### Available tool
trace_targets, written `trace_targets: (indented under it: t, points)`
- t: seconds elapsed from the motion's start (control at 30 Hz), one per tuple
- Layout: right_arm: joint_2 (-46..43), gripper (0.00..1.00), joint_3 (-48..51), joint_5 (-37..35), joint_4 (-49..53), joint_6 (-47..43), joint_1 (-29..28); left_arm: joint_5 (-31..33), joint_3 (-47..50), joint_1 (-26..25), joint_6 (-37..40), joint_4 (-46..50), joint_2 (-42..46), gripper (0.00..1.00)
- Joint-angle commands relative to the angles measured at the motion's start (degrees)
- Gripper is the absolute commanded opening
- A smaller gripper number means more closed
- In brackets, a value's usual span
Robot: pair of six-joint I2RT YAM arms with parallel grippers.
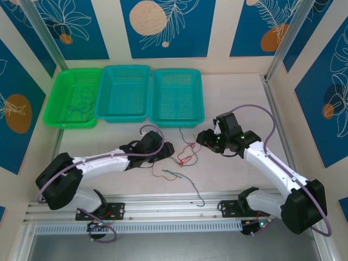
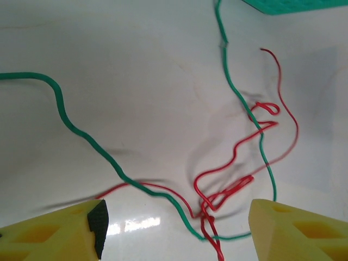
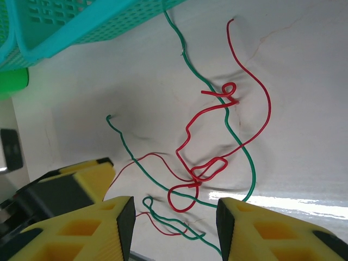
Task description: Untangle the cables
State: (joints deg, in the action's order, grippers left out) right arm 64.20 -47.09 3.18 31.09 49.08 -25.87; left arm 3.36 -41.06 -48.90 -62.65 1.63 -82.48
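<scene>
— Several cables [image 1: 184, 159], red and green, tangled on the table [image 1: 234, 92] between both arms, near the teal basket [image 1: 177, 122].
— Left gripper [image 2: 176, 217]?
— Jaws spread wide, either side of the red knot, clamping nothing.
— Right gripper [image 3: 174, 217]?
— Likewise parted, over the same tangle.

Left arm [image 1: 103, 160], right arm [image 1: 272, 163]: white link shells, black joint housings, bulky black shoulder blocks. Lilac-grey cable [image 1: 155, 130] loops along each arm. Small green lights [image 1: 217, 140] on right wrist. Black bases [image 1: 106, 209] at near edge. Left gripper [image 2: 176, 217] fingers [image 2: 49, 231]: yellow wedges, recessed pockets, black pad [image 2: 98, 225] on inner face. Right gripper [image 3: 174, 217] fingers [image 3: 81, 231]: same yellow, black inner faces.
</scene>
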Motion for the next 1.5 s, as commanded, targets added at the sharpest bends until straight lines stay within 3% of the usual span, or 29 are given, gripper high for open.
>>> trace_targets:
  t: [0.0, 0.27, 0.37, 0.53, 0.7, 0.83, 0.93, 1.03, 1.27, 1.47]
  points:
    - [-1.3, 0.46, 0.5, 0.3, 1.0, 0.8, -0.9, 2.5, 0.6, -0.3, -4.0, -5.0, -2.7, 0.69]
    - [-2.4, 0.51, 0.3, -0.9, 0.4, -0.2, -3.9, 1.4, 2.7, -0.3, -8.5, -9.7, -8.2, 0.69]
    - [-2.6, 0.57, 0.7, -2.7, -1.3, -1.1, -7.9, 0.7, 1.8, -0.2, -7.5, -11.2, -9.8, 0.54]
    - [-0.1, 0.58, 2.6, -8.5, -2.8, -0.9, -13.7, -0.5, 0.3, 0.0, -6.1, -12.2, -10.3, 0.19]
    - [8.1, 0.56, -0.1, -14.6, -1.5, 1.2, -16.9, -1.3, -1.3, 0.1, -2.2, -10.0, -8.0, 0.0]
    - [18.9, 0.51, -8.3, -22.2, 3.6, 0.7, -20.6, -2.5, -1.9, 0.1, 0.9, -9.3, -5.7, 0.0]
    - [28.7, 0.51, -15.2, -30.2, 12.9, 4.7, -22.2, -3.4, -2.0, 0.5, 2.4, -9.6, -3.8, 0.0]
    - [33.8, 0.51, -16.4, -35.4, 16.6, 8.2, -22.5, -2.5, -1.6, 1.0, 2.6, -8.4, -0.7, 0.0]
    - [29.9, 0.49, -7.4, -36.0, 13.6, 12.7, -19.3, -0.4, -0.2, 6.0, 5.2, -2.9, 10.4, 0.0]
    - [22.7, 0.48, 1.2, -32.3, 10.3, 10.9, -7.9, -2.2, -0.2, 12.7, 9.1, 2.2, 18.3, 0.0]
